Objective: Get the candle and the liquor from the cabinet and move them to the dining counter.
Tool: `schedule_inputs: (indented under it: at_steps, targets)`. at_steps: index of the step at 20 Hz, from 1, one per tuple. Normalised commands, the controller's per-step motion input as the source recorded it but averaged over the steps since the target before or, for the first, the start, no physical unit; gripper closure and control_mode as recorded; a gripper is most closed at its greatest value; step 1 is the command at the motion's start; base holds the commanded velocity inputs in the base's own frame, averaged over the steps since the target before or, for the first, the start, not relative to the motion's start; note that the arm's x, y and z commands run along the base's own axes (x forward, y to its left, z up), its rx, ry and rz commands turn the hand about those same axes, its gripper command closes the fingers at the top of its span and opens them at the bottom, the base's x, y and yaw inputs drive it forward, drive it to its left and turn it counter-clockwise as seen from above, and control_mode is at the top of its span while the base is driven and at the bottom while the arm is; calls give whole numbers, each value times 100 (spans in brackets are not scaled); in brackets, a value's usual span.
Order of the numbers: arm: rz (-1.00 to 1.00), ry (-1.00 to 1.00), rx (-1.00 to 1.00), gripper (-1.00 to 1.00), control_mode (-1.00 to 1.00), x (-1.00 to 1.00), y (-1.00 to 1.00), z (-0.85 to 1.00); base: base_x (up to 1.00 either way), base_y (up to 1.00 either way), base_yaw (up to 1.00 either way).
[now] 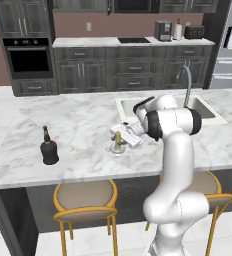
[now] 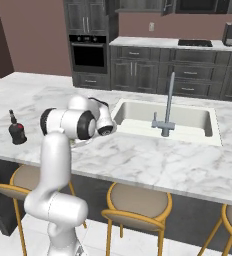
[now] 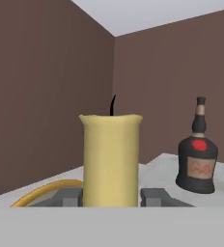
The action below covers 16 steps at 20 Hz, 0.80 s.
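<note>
The pincer is closed on the candle, one finger on each side of its lower part. The candle is held upright just above the tabletop, roughly midway along its length and nearer the front edge, the one with the stools, than the back edge. From the hand view the candle rises close up between the two dark fingers, a black wick curling from its top.

The liquor stands upright on the same tabletop, well apart from the candle, toward the left end and close to the front edge. It is a squat black bottle with a thin neck and a red mark on its shoulder. In the hand view it stands beyond the candle and to its right, with a red dot above a reddish label. In the right base view it sits near the left edge of the marble, left of the arm.

The sink is set into the tabletop toward its right end, just beyond the arm's elbow, with a curved faucet at its front. Tan round stools are tucked under the front edge. Beyond the tabletop, dark grey drawer cabinets run along the maroon wall, with an oven at the left and dark wall cabinets above it.
</note>
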Motion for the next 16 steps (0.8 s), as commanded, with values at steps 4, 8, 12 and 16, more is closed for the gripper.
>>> schedule_inputs:
  at_steps: [4, 8, 12, 16]
  targets:
    - [0, 0, 0, 100, -100, 43, 3, -35, 0, 0, 0]
    - [0, 0, 0, 100, -100, 40, 3, -33, 0, 0, 0]
    - [0, 0, 0, 100, -100, 33, 3, -31, 0, 0, 0]
    - [0, 0, 0, 100, -100, 32, 4, -27, 0, 0, 0]
